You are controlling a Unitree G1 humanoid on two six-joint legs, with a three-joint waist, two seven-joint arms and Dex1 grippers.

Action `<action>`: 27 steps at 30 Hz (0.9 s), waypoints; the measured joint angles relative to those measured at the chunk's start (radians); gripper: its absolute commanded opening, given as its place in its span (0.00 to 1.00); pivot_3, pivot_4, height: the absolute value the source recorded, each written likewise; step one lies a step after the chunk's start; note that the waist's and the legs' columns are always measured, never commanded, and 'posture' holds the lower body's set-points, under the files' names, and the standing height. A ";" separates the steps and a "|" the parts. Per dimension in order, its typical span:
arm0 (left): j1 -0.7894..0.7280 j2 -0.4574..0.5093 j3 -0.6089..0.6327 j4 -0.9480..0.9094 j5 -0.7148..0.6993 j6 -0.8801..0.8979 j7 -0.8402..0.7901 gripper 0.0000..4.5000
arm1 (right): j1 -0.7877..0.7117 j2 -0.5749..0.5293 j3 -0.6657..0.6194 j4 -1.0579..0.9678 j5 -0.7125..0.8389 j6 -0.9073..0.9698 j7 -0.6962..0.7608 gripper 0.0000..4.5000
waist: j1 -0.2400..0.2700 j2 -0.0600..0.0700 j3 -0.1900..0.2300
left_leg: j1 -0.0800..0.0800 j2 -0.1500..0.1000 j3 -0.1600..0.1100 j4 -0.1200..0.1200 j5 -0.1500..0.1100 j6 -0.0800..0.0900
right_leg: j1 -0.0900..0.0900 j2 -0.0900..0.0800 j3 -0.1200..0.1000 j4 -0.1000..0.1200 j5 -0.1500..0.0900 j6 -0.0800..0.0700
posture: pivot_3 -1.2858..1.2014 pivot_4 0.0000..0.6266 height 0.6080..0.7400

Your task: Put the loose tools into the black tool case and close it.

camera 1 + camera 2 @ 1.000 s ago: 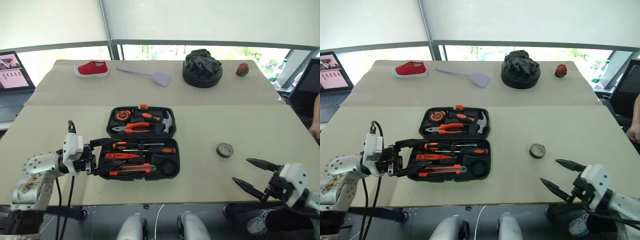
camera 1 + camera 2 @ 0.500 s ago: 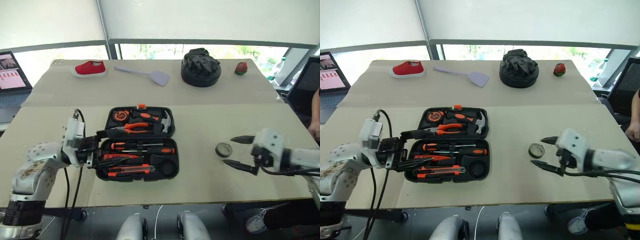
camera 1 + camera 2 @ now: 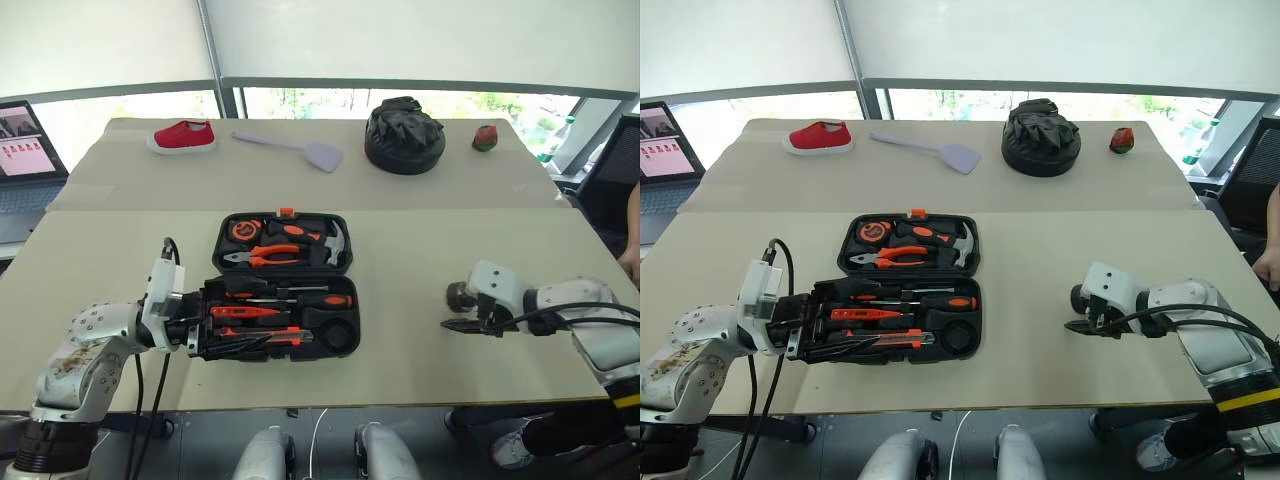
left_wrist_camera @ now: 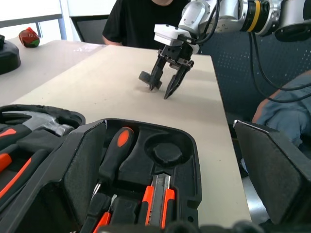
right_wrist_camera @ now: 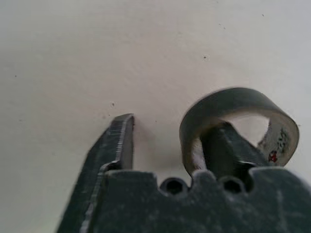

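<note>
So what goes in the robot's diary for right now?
right hand: one finger inside tape ring, closing | left hand: open, at tool case

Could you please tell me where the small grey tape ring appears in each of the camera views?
Left eye view: tape ring right of the black tool case, at the right end effector.
Right eye view: same place, right of the case.
Left wrist view: far across the table, beyond the case.
Right wrist view: close up, one finger inside it.
Shared landmark: right end effector.

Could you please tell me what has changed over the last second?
The right end effector moved in to the small grey tape ring and slipped one finger inside it, jaws narrowing. The left end effector edged further over the open black hard-plastic tool case. The case's tools stayed put.
</note>
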 measured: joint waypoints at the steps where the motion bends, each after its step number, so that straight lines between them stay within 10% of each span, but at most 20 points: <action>1: -0.005 -0.005 -0.009 0.000 0.004 -0.004 -0.005 1.00 | -0.008 0.003 0.006 0.004 -0.007 -0.008 0.001 0.17 | 0.000 0.000 0.000 | 0.000 0.000 0.000 0.000 0.000 0.000 | 0.000 0.000 0.000 0.000 0.000 0.000 | 0.52 0.24 1.00; 4: -0.010 -0.012 -0.031 -0.001 0.014 -0.017 -0.014 1.00 | -0.036 0.011 0.012 0.026 -0.025 -0.040 0.007 0.01 | -0.003 0.000 0.000 | 0.000 0.000 0.000 0.000 0.000 0.000 | -0.001 0.000 0.000 0.000 0.000 0.000 | 0.52 0.24 1.00; 16: 0.114 -0.012 -0.006 0.023 0.035 -0.088 -0.052 1.00 | -0.250 0.202 0.053 -0.354 0.282 0.212 0.115 0.01 | -0.010 -0.001 0.001 | -0.003 0.002 -0.003 -0.001 0.000 0.000 | -0.003 0.001 -0.002 0.000 0.001 -0.002 | 0.52 0.24 1.00; 27: 0.238 -0.001 0.061 0.064 0.084 -0.194 -0.077 1.00 | -0.245 0.245 0.313 -0.334 0.169 0.273 0.103 0.01 | -0.004 -0.001 0.001 | -0.005 -0.002 0.000 0.000 0.000 0.000 | -0.005 -0.006 -0.003 0.000 0.002 0.000 | 0.52 0.24 1.00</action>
